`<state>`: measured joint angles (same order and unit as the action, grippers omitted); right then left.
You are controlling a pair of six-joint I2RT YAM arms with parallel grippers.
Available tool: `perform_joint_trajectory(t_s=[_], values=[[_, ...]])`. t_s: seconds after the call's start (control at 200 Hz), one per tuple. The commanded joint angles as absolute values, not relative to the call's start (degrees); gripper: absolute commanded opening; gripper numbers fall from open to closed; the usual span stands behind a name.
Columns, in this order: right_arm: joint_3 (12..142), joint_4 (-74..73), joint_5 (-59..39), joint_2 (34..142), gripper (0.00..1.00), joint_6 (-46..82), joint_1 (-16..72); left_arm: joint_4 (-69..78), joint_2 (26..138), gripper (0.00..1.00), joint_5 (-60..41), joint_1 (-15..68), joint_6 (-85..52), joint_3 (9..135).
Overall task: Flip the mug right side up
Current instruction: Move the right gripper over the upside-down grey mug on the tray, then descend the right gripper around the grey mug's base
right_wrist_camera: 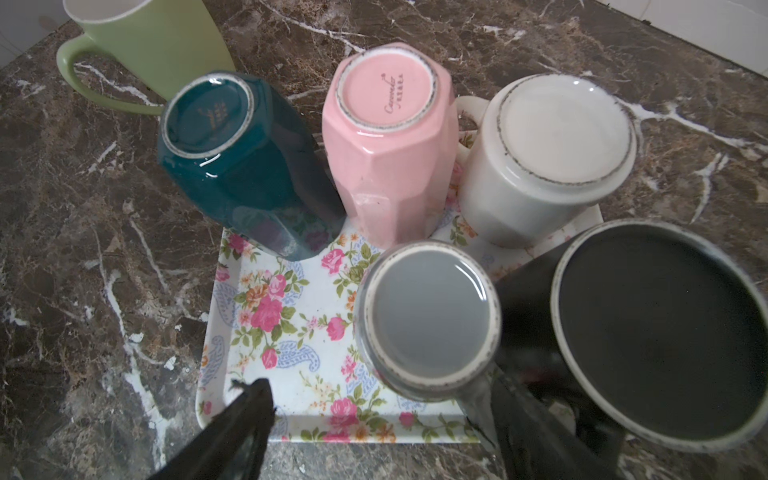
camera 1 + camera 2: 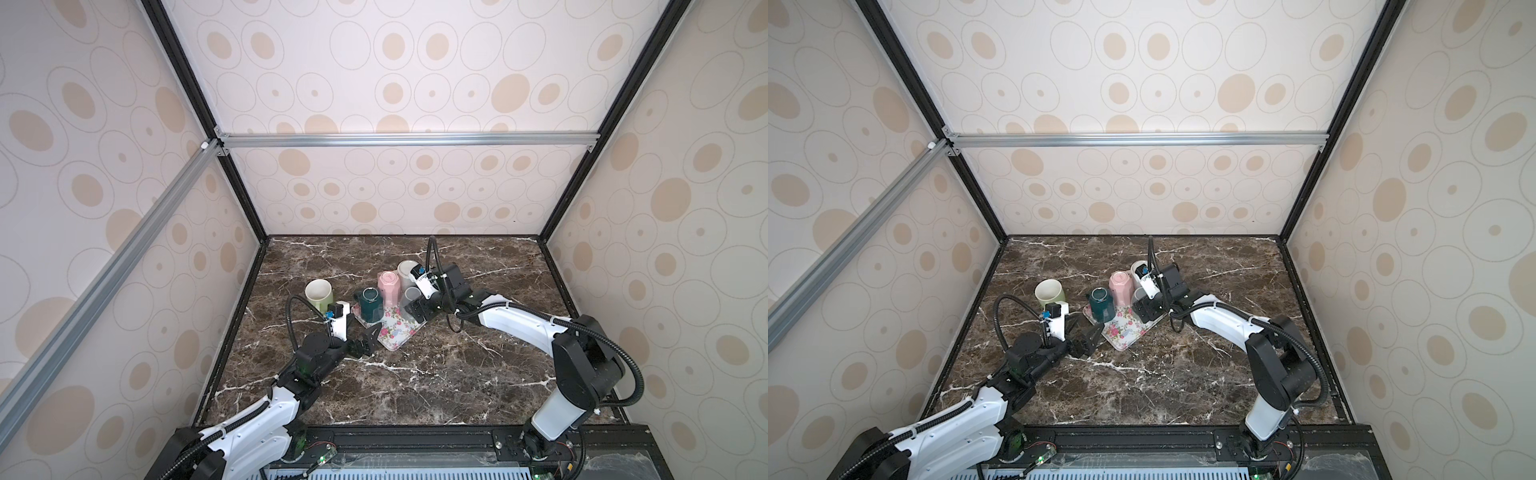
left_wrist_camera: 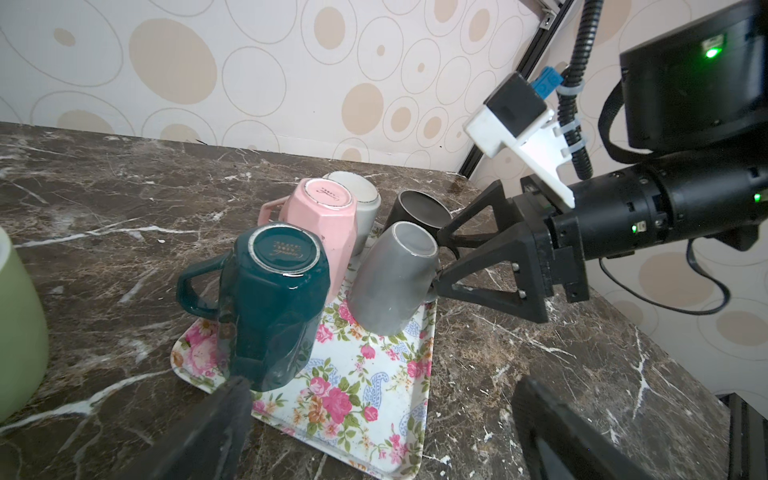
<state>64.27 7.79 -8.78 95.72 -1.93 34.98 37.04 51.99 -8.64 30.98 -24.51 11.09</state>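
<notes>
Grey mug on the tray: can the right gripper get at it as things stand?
Probably yes. The right gripper is open, with the grey mug just ahead of its jaws and nothing between them. The black mug crowds one side closely.

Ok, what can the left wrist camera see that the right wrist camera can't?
Only the left wrist view shows the right gripper from outside, open beside the grey mug, plus the handle of the teal mug and the spotted wall. Only the right wrist view shows the handle of the green mug. Both show the floral tray and the teal mug, pink mug, white mug, grey mug and black mug, all bottom up.
</notes>
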Motion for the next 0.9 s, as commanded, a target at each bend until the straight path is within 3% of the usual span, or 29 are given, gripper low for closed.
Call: perform_joint_trajectory(t_s=[0.0,0.895], values=[[63.98,7.91,-8.9,96.92,0.85,-1.06,34.67,37.66,50.63,0.98,-7.65,31.46,-23.2,10.72],[63.75,8.53,-9.18,100.46,0.83,-0.07,34.45,37.79,50.34,0.98,-7.45,31.46,-23.38,10.37]])
